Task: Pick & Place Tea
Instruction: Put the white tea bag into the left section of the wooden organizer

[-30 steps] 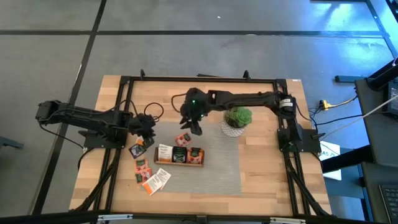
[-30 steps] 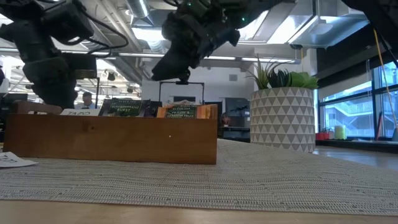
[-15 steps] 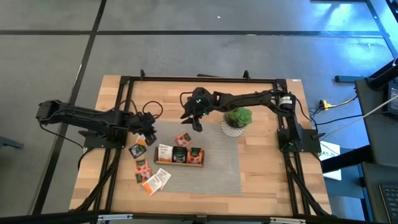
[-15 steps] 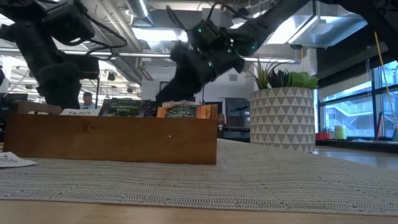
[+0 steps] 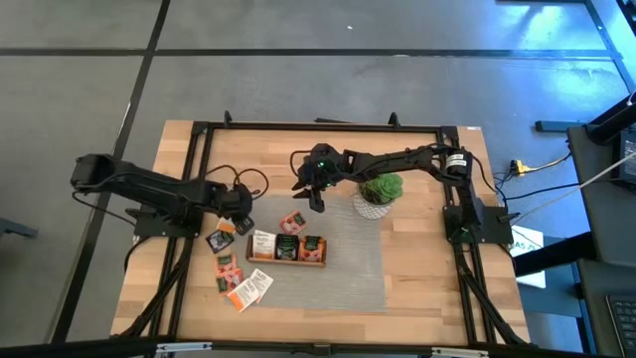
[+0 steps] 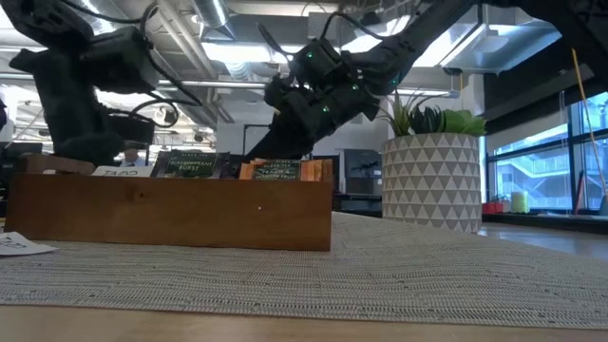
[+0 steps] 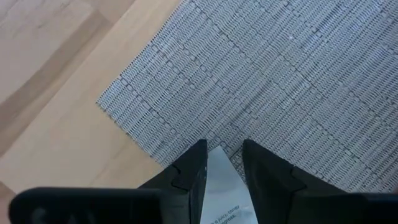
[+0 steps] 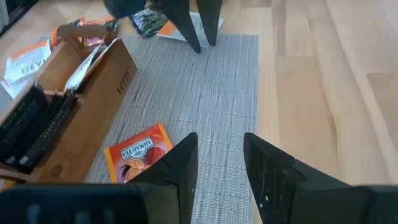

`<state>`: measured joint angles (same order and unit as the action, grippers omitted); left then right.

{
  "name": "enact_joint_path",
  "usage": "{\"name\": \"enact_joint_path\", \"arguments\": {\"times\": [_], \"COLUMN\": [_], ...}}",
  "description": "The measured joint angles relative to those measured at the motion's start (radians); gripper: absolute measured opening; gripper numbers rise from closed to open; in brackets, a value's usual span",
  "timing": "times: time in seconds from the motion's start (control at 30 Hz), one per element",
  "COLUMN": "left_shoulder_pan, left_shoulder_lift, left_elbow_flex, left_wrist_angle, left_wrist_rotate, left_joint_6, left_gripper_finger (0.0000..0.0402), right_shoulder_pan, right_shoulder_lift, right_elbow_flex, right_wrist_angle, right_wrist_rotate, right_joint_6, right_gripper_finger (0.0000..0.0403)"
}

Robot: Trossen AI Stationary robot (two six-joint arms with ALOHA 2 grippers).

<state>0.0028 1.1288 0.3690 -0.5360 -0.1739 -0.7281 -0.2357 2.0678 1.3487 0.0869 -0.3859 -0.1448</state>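
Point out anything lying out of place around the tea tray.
Several tea sachets lie loose outside the wooden tray: one orange sachet flat on the grey mat behind the tray, and a scattered cluster on bare wood off the tray's left end.

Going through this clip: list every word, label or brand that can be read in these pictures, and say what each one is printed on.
"AHMAD TEA" – on the orange sachet lying on the grey mat, right wrist view.
"TAGO" – on the white sachet standing in the wooden tray, low view; partly hidden.
Dark sachet and orange-topped sachet in the tray: lettering too blurred.
White sachet between the left gripper's fingers: print too small.
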Motion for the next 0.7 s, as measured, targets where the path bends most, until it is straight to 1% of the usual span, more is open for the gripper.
{"name": "enact_joint_path", "arguments": {"times": [0.17,0.37,0.47,0.57,0.7], "left_shoulder_pan": [-0.052,-0.118,-0.143,-0.148,-0.149], "left_shoulder_lift": [0.008,0.008,0.011,0.012,0.011], "left_elbow_flex": [0.000,0.001,0.022,0.041,0.043], "left_wrist_angle": [-0.015,-0.022,-0.080,-0.176,-0.220], "left_wrist_rotate": [0.007,0.022,0.023,0.035,0.055], "left_joint_6": [-0.069,-0.138,-0.156,-0.168,-0.198], "left_gripper_finger": [0.0104,0.0103,0.0103,0.0104,0.0101], "right_shoulder_pan": [0.012,0.038,0.047,0.051,0.051], "right_shoulder_lift": [0.000,0.000,0.000,0.000,0.000], "right_elbow_flex": [0.000,0.000,0.000,0.000,0.001], "right_wrist_angle": [0.000,0.011,0.038,0.055,0.023], "right_wrist_rotate": [0.000,0.000,0.000,0.000,0.007], "right_joint_6": [0.084,0.087,0.085,0.087,0.088], "right_gripper_finger": [0.0130,0.0130,0.0130,0.0130,0.0130]}}
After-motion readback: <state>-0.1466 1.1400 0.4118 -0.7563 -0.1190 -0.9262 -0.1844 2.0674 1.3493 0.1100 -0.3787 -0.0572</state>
